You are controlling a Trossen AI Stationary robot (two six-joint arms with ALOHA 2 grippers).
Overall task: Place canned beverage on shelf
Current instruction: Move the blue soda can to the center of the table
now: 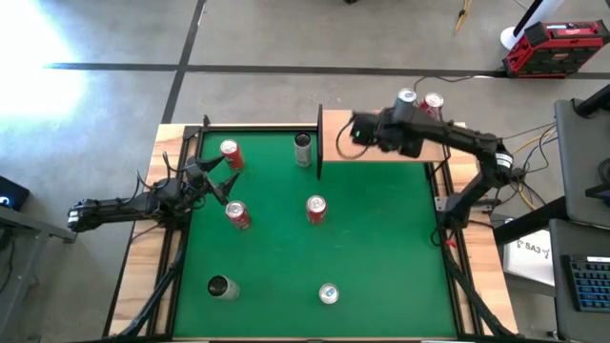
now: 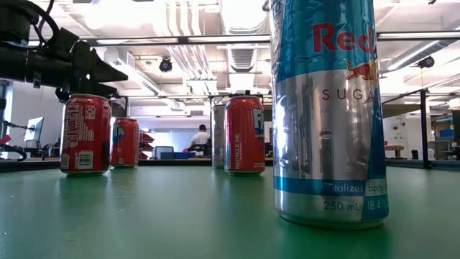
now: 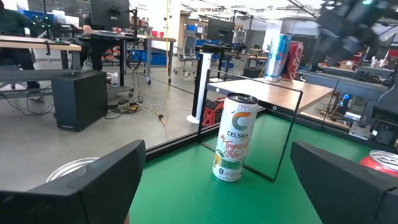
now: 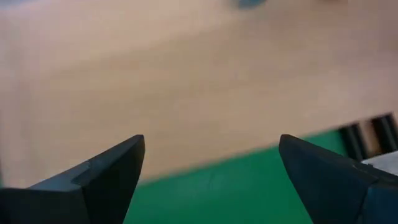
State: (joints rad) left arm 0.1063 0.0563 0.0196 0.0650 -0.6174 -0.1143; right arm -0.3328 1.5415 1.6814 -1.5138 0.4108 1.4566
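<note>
High: looked straight down on the whole worktop (image 1: 381,286).
Low: sat at mat level, very near a blue can (image 2: 327,108).
Wrists: looked past each tool; both shared the shelf (image 3: 292,93).

Blue-and-silver can (image 2: 329,108): its top is cut off by the low view's upper edge, and its brand word by the can's own curve.
Shelf (image 4: 186,81): only a blurred pale wood surface in the right wrist view.
Red can (image 3: 384,160): cut at 3 o'clock in the left wrist view.
Person (image 2: 200,137): too small to make out.
</note>
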